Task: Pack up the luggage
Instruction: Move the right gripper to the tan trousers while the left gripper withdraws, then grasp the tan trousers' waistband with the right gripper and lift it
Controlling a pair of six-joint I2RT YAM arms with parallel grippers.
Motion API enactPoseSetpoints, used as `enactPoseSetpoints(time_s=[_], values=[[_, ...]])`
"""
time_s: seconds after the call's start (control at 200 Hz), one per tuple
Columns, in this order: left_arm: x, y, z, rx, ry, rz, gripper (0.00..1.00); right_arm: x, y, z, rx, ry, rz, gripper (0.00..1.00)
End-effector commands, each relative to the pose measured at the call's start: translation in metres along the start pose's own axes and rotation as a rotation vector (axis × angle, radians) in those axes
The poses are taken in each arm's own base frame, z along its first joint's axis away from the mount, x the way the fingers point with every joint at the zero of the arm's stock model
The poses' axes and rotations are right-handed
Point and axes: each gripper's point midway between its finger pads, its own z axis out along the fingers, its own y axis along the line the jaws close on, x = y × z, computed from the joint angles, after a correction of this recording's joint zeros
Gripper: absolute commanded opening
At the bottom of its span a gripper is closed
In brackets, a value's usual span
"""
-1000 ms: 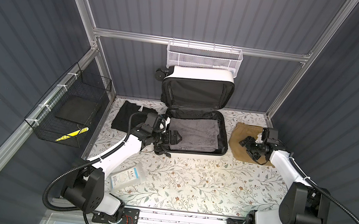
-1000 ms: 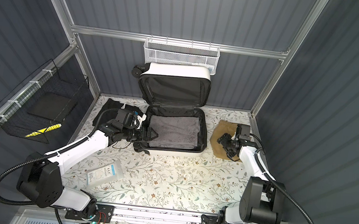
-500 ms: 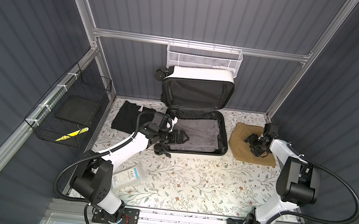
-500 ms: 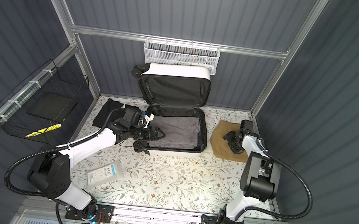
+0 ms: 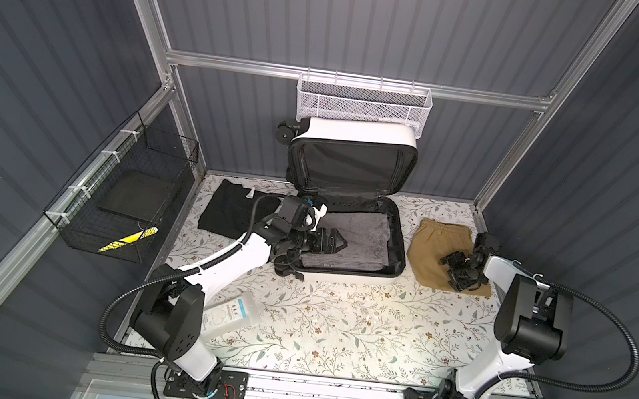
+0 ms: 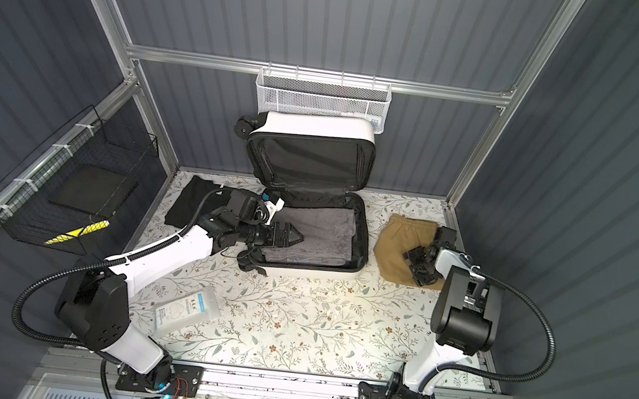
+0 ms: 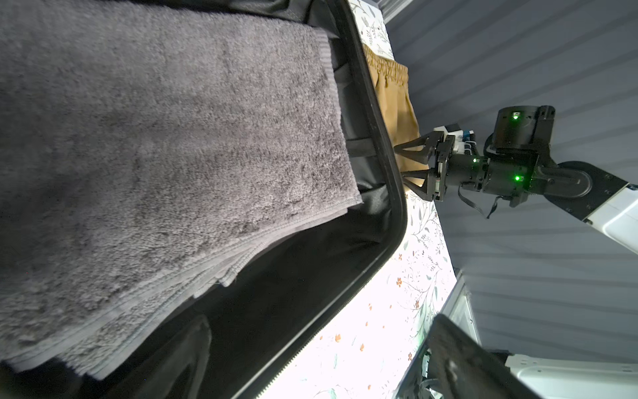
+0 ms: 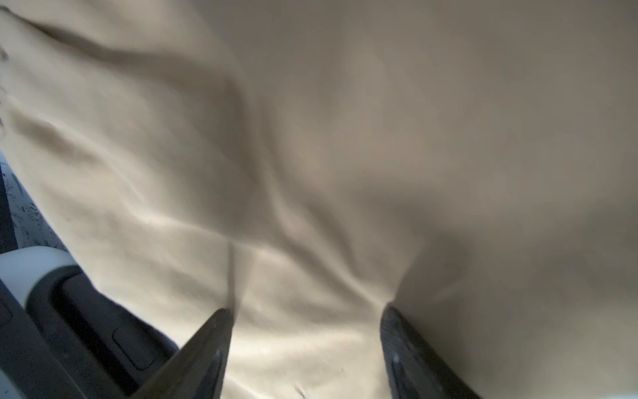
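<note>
The luggage (image 5: 345, 276) (image 6: 319, 125) is a white suitcase, open. Its lid stands against the back wall and its base lies flat, with a folded grey towel (image 5: 363, 240) (image 6: 326, 231) (image 7: 172, 138) inside. My left gripper (image 5: 339, 243) (image 6: 296, 237) (image 7: 321, 321) hovers open just over the towel's left part and holds nothing. Right of the suitcase lie tan shorts (image 5: 433, 245) (image 6: 396, 240) (image 8: 310, 138). My right gripper (image 5: 455, 271) (image 6: 416, 265) (image 8: 305, 311) (image 7: 402, 165) presses down on them, jaws apart, with wrinkled fabric between the fingertips.
A folded black garment (image 5: 232, 210) lies left of the suitcase. A clear pouch (image 5: 233, 315) sits near my left arm's base. A black wire basket (image 5: 120, 199) hangs on the left wall and a white mesh basket (image 5: 364, 103) on the back rail.
My left gripper has moved right from the suitcase's left rim to over the towel. My right arm's elbow has swung in toward the shorts, and its gripper has come down onto them.
</note>
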Motion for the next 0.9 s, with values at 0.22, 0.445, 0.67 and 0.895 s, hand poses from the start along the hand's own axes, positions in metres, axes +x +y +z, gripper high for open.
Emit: enactPoseSetpoints(time_s=[0.22,0.445,0.67,0.895], values=[[0.004,-0.03,-0.012,0.034,-0.026,0.027,1.0,0.054,-0.065,-0.018,0.164,0.059,0.143,0.71],[0.011,-0.031,-0.012,0.027,-0.023,0.032,1.0,0.036,-0.023,-0.051,0.023,0.003,0.056,0.71],[0.012,-0.024,0.003,0.024,-0.002,0.028,1.0,-0.007,0.032,-0.072,-0.012,-0.074,-0.074,0.71],[0.006,-0.026,0.013,0.032,0.018,0.045,1.0,-0.043,0.058,-0.049,0.099,-0.062,-0.137,0.71]])
